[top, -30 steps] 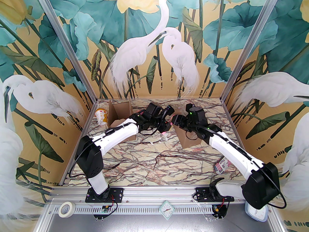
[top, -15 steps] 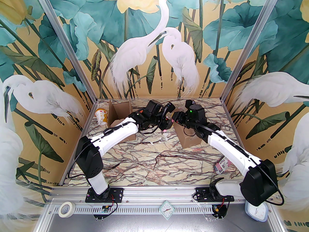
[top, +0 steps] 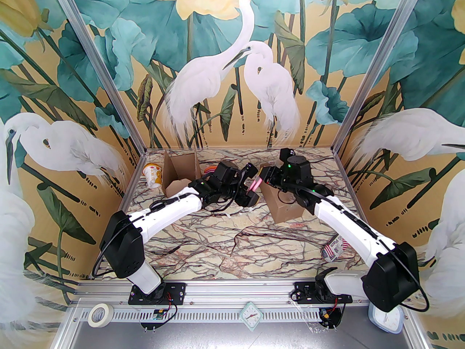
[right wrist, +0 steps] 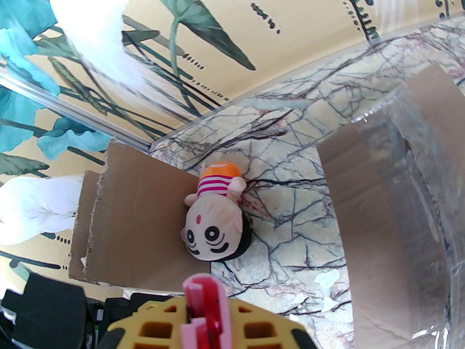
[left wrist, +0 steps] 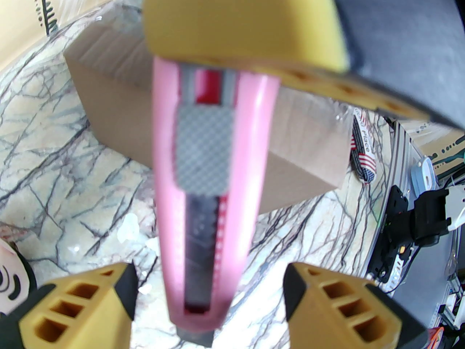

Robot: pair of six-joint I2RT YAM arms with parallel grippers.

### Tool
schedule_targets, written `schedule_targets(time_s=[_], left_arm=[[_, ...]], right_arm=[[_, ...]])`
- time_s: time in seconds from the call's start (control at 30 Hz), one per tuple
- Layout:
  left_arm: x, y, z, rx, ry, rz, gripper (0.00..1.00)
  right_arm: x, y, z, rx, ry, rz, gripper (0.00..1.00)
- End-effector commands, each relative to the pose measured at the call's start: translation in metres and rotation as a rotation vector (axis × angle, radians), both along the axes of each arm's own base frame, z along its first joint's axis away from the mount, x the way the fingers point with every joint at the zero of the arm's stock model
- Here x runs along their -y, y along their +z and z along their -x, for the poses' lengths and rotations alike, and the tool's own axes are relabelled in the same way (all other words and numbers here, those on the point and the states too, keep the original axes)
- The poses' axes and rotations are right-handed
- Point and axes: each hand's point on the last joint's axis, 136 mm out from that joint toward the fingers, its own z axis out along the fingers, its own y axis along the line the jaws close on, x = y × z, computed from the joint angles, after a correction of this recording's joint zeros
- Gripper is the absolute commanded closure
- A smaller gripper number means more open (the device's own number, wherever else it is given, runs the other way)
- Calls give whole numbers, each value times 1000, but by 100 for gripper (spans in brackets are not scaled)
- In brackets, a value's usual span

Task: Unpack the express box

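Taped express box (top: 285, 209) sits right-centre on worktop (top: 232, 245), under right hand (top: 263, 176). That hand clamps pink utility knife (left wrist: 203, 180), its long axis running toward left hand (left wrist: 209, 293), which is spread wide astride the tip, apparently not touching.

In the left wrist view the knife (left wrist: 203, 202) shows its grey slider, and its upper end is hidden under a finger (left wrist: 243, 24) of the right gripper (right wrist: 204, 327). It covers the middle of the box (left wrist: 120, 96). In the right wrist view the bottom edge cuts the knife and the right edge cuts the box. From above, the print on the cup (top: 152, 175) is too small to read.
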Motion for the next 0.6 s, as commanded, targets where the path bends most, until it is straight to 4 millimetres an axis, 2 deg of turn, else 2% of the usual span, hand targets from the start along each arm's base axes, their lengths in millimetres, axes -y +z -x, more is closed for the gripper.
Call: schedule_targets(time_s=[0.0, 0.2, 0.43, 0.57], left_arm=[[11, 9, -4, -2, -17, 56, 37], [13, 7, -6, -8, -25, 57, 58], [15, 7, -8, -5, -38, 49, 69], [18, 19, -11, 21, -39, 68, 75]], right_arm=[[-5, 30, 3, 91, 52, -24, 95], [-5, 31, 4, 100, 54, -21, 95], [-8, 38, 5, 122, 72, -48, 96], [-9, 32, 8, 119, 83, -42, 95]])
